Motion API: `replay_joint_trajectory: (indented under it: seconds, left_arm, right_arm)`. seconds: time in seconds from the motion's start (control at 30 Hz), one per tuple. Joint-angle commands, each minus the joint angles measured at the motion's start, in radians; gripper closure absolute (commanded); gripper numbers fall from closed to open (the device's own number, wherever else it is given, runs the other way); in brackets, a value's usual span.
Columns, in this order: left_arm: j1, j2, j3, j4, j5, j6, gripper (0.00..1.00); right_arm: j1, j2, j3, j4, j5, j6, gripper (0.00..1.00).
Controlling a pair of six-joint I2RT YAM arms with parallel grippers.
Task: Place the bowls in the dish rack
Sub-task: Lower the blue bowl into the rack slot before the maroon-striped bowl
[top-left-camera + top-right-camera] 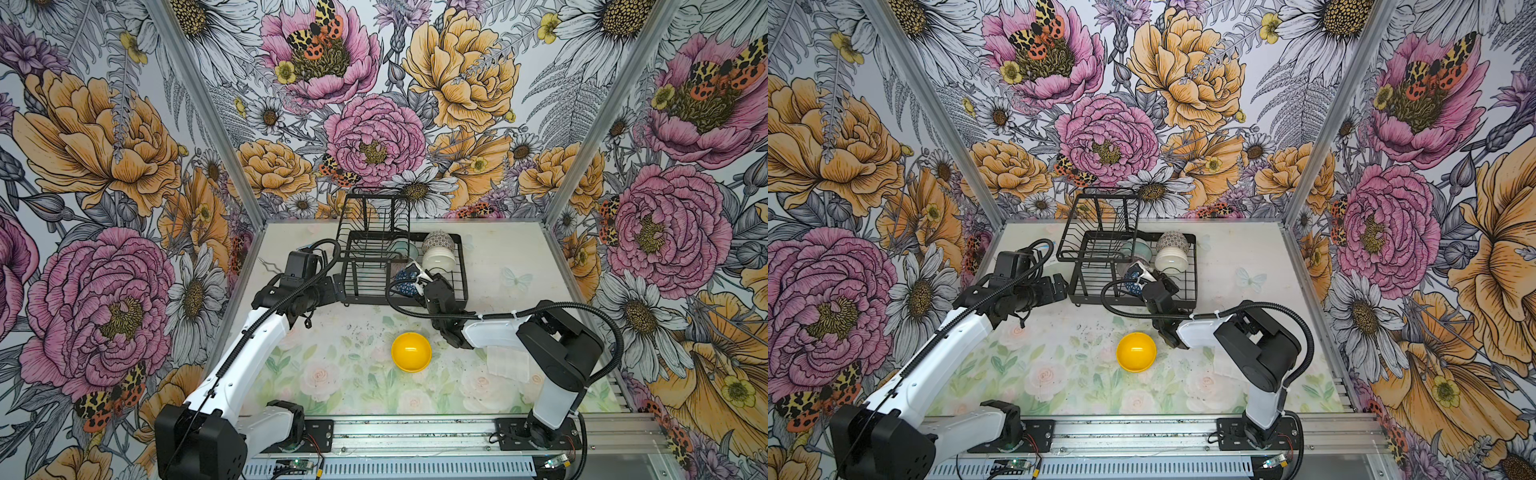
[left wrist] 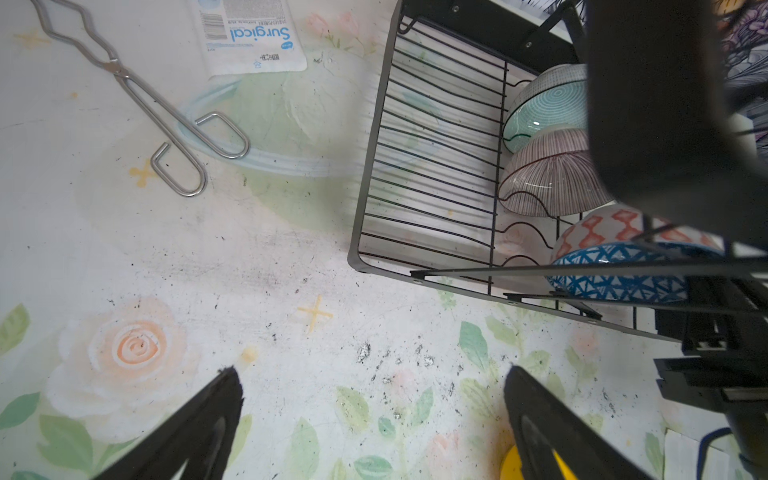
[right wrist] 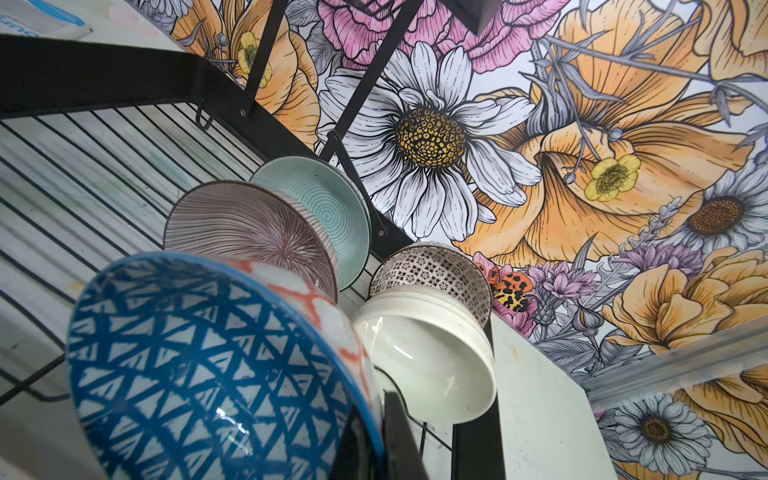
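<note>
The black wire dish rack (image 1: 368,270) stands at the back of the table. My right gripper (image 3: 376,415) is shut on the rim of the blue triangle-patterned bowl (image 3: 199,365) and holds it tilted over the rack's near end (image 1: 405,282). Behind it, on edge in the rack, stand the pink lined bowl (image 3: 257,232) and the teal ringed bowl (image 3: 328,208). Beside them are the cream bowl (image 3: 432,357) and the black-and-white bowl (image 3: 432,266). The yellow bowl (image 1: 411,351) sits on the table mid-front. My left gripper (image 2: 372,382) hangs open and empty left of the rack (image 1: 338,286).
Metal tongs (image 2: 137,99) and a white "Surgical" packet (image 2: 249,37) lie on the table left of the rack. A white cloth (image 1: 509,363) lies under the right arm. Floral walls close in the table on three sides.
</note>
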State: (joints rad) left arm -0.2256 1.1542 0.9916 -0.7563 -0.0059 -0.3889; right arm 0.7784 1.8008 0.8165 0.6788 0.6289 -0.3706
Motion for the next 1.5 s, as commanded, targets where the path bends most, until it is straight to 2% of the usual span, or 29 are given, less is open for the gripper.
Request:
replay_joint_trajectory:
  seconds: [0.0, 0.3, 0.8, 1.07, 1.47]
  left_arm:
    - [0.008, 0.001, -0.013, 0.029, 0.021, 0.011, 0.01]
    - [0.009, -0.005, -0.011, 0.031, 0.025, 0.013, 0.01]
    - [0.008, -0.025, -0.033, 0.031, 0.021, 0.014, 0.01]
    - [0.009, -0.028, -0.037, 0.031, 0.021, 0.014, 0.01]
    - [0.009, -0.028, -0.039, 0.031, 0.021, 0.015, 0.01]
  right_arm:
    - [0.009, 0.037, 0.044, 0.171, 0.056, -0.062, 1.00]
    - [0.050, 0.140, 0.077, 0.319, 0.078, -0.174, 1.00]
    - [0.029, 0.215, 0.129, 0.362, 0.060, -0.284, 1.00]
    - [0.030, 0.233, 0.126, 0.364, 0.051, -0.289, 1.00]
    - [0.053, 0.177, 0.065, 0.283, 0.008, -0.204, 1.00]
